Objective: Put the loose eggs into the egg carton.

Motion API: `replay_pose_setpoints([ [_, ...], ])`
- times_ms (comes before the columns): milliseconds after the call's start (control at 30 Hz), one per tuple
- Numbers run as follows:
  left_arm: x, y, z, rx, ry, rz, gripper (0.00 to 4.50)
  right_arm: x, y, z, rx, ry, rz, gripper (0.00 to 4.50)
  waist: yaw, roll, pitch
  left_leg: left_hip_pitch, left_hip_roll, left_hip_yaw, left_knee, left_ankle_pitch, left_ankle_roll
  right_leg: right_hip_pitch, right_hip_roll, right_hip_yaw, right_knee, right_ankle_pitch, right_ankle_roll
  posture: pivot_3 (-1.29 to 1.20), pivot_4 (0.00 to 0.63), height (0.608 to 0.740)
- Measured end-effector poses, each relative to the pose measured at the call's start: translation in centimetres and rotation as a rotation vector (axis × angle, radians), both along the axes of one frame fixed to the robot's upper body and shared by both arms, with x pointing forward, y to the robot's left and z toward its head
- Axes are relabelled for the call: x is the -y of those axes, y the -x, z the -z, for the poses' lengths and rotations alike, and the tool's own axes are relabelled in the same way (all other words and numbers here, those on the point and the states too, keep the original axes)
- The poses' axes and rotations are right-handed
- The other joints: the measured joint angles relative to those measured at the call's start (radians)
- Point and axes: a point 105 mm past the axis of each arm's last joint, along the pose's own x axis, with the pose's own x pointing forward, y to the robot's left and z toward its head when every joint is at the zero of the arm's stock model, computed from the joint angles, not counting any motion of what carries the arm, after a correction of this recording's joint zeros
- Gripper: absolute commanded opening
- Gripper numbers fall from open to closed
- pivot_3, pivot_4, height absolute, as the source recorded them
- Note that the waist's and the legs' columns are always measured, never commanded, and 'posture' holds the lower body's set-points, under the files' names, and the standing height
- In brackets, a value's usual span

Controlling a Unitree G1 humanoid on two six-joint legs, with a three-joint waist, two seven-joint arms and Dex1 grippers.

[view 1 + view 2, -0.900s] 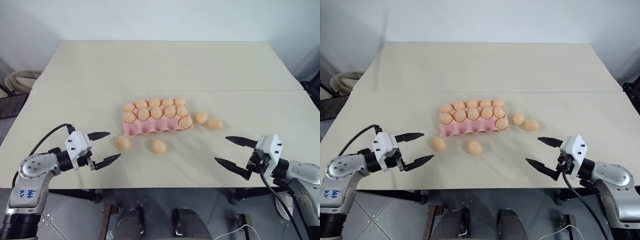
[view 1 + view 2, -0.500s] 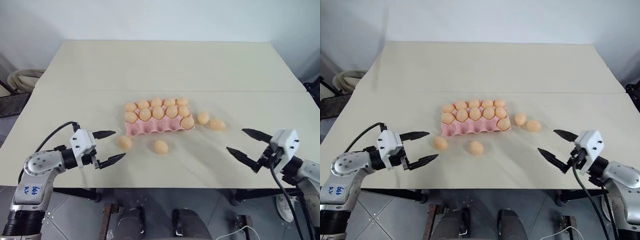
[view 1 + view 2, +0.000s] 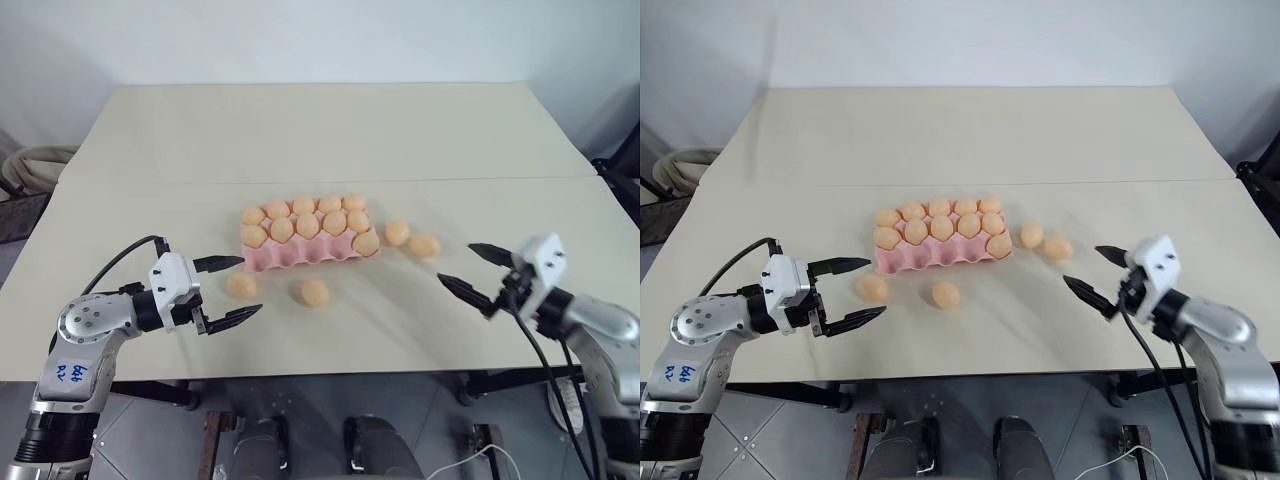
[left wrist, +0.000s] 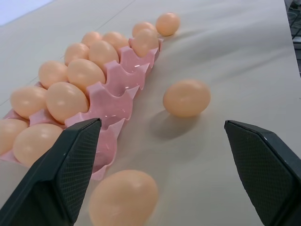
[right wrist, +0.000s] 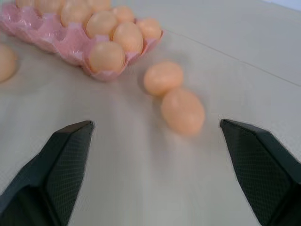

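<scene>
Nearest, the left gripper (image 3: 232,288) and right gripper (image 3: 472,268) hover over the desk's (image 3: 320,140) front edge, fingers spread wide and empty. Just beyond the left gripper lie two loose eggs (image 3: 241,286) (image 3: 314,292). Behind them sits the egg carton (image 3: 308,234), long axis running left to right and slightly skewed, its front row mostly empty. Two more eggs (image 3: 397,232) (image 3: 424,245) touch each other just beside its right end.

Both arms reach forward at the near edge, elbows out, wrists angled inward. The left gripper (image 3: 232,289) points right and slightly far, its black fingers spread wide and empty. The right gripper (image 3: 473,269) points left, fingers likewise spread wide, holding nothing.
</scene>
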Motion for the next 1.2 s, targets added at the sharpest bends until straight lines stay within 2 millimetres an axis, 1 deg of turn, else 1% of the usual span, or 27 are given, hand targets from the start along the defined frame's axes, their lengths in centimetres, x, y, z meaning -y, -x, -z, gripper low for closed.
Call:
replay_pose_setpoints([
  [133,-0.1,0.4,-0.1,0.028,0.036,-0.006,4.48,-1.4,-3.0,-0.1,-0.046,0.02,-0.027,4.5,0.002,0.0,0.0,-0.001,0.0,0.0,-0.001,0.0,0.0,-0.002,0.0,-0.001,-0.001,-0.001,-0.001,0.0,0.15,0.74],
  [167,-0.1,0.6,-0.1,0.029,0.035,-0.01,4.48,-1.7,-4.0,0.2,-0.067,0.027,-0.024,4.5,0.002,0.0,0.0,-0.001,0.0,0.0,-0.001,0.001,0.002,-0.002,0.0,0.0,-0.001,-0.001,-0.001,0.0,0.15,0.74],
  [200,0.0,0.8,-0.1,0.031,0.035,-0.006,4.48,-1.7,-4.4,0.4,-0.077,0.037,-0.02,4.5,0.002,0.0,0.0,-0.002,0.0,0.001,-0.002,0.001,0.003,-0.002,0.0,0.0,-0.002,-0.001,-0.001,0.0,0.15,0.74],
  [233,0.0,1.0,0.0,0.029,0.036,-0.007,4.48,-1.8,-5.2,0.8,-0.101,0.053,-0.017,4.5,0.001,0.0,0.0,-0.002,0.0,0.001,-0.002,0.001,0.003,-0.002,0.001,0.0,-0.002,-0.001,-0.001,0.0,0.15,0.74],
  [300,0.3,1.3,0.1,0.032,0.043,-0.005,4.48,-1.5,-6.1,1.8,-0.14,0.094,-0.002,4.5,0.005,0.0,0.0,-0.002,0.0,0.001,-0.002,0.001,0.004,-0.002,0.001,0.0,-0.003,-0.001,-0.001,0.0,0.15,0.74],
  [400,0.4,1.5,0.1,0.032,0.048,-0.011,4.5,-0.9,-6.7,3.2,-0.193,0.113,0.014,3.89,0.008,0.0,0.0,-0.002,0.0,0.001,-0.002,0.0,0.004,-0.002,0.001,0.0,-0.004,-0.001,-0.001,0.0,0.15,0.74],
  [600,0.5,2.0,0.0,0.037,0.057,-0.014,4.5,-1.0,-6.8,3.1,-0.176,0.107,-0.026,1.9,0.006,0.0,0.0,-0.002,0.0,0.002,-0.002,0.001,0.004,-0.002,0.001,0.0,-0.002,0.0,0.0,0.0,0.15,0.74],
  [633,0.5,2.0,0.1,0.031,0.057,-0.018,4.5,-1.0,-6.7,3.0,-0.168,0.104,-0.038,1.69,0.005,0.0,0.0,-0.002,0.001,0.002,-0.002,0.001,0.004,-0.002,0.001,0.0,-0.002,0.0,0.0,0.0,0.15,0.74],
  [733,0.4,2.0,0.3,0.027,0.059,-0.028,4.5,-1.4,-5.9,2.6,-0.141,0.082,-0.088,1.69,0.004,0.0,0.0,-0.002,0.001,0.002,-0.002,0.001,0.004,-0.002,0.001,0.0,-0.002,0.0,0.0,0.0,0.15,0.74],
  [767,0.2,2.0,0.2,0.029,0.061,-0.038,4.5,-1.8,-5.2,2.3,-0.136,0.061,-0.126,1.69,0.005,0.0,0.0,-0.002,0.001,0.002,-0.002,0.001,0.004,-0.002,0.001,0.0,-0.002,0.0,0.0,0.0,0.15,0.74],
  [867,-0.8,2.0,0.0,0.036,0.072,-0.093,4.5,-3.7,-3.5,0.8,-0.126,0.033,-0.245,1.69,-0.002,0.0,0.0,-0.002,0.002,0.002,-0.002,0.0,0.004,-0.002,0.002,0.0,-0.002,0.0,0.0,0.0,0.15,0.74],
  [967,-1.9,2.1,0.1,0.021,0.09,-0.148,4.5,-6.5,-2.6,-1.6,-0.094,-0.004,-0.325,1.69,-0.014,0.0,0.0,-0.001,0.002,0.001,-0.002,-0.002,-0.001,-0.002,0.002,0.0,-0.001,0.0,0.0,0.0,0.15,0.74],
  [1033,-2.6,2.4,0.4,0.004,0.1,-0.176,4.5,-9.3,-2.5,-3.1,-0.074,-0.035,-0.37,1.69,-0.025,0.0,0.0,0.0,0.003,0.001,-0.002,-0.001,-0.002,-0.002,0.002,0.001,0.001,0.0,-0.001,0.0,0.15,0.74],
  [1100,-3.0,2.7,0.9,-0.017,0.103,-0.191,4.5,-12.4,-2.6,-3.9,-0.072,-0.049,-0.415,1.69,-0.031,0.0,0.0,0.0,0.003,0.001,-0.002,-0.001,-0.003,-0.003,0.002,0.0,0.001,-0.001,-0.002,0.0,0.15,0.74],
  [1200,-3.1,2.9,1.2,-0.04,0.107,-0.196,4.5,-15.7,-2.9,-3.8,-0.085,-0.031,-0.439,1.69,-0.031,0.0,0.0,-0.003,0.002,0.001,-0.003,-0.001,-0.003,-0.006,0.0,0.0,0.0,-0.001,-0.002,0.0,0.15,0.74],
])
